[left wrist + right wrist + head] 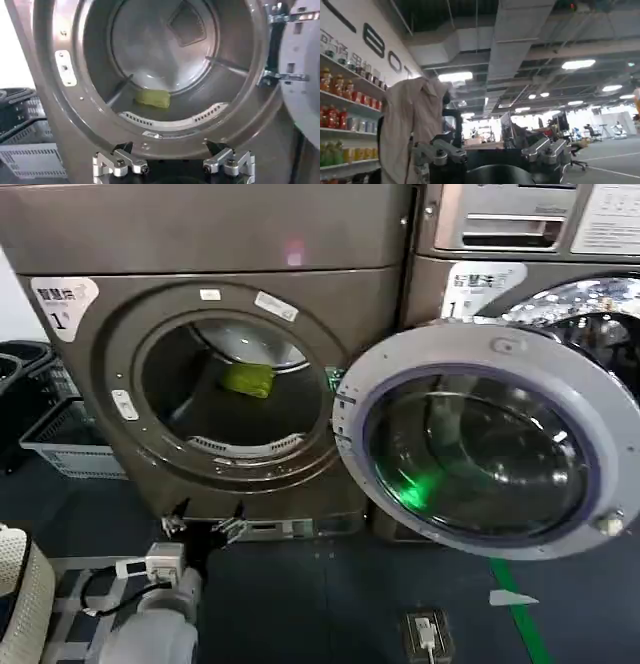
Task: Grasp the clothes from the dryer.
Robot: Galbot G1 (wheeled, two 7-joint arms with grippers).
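The dryer [200, 229] stands with its round porthole uncovered and its glass door [490, 439] swung wide to the right. The clothes [247, 380], a small yellow-green piece of fabric, lie on the drum floor toward the back. My left gripper [207, 519] hovers low in front of the porthole's bottom rim, outside the drum. In the left wrist view this gripper [169, 147] is open and empty, with the clothes [152, 97] well beyond its fingertips. My right gripper [492, 150] is open, holds nothing, and points away into the room.
A second machine with a silver panel [520, 224] stands behind the open door. Dark and grey baskets [60, 434] sit on the floor left of the dryer. A green floor line [520, 609] and a small device [425, 634] lie at the lower right.
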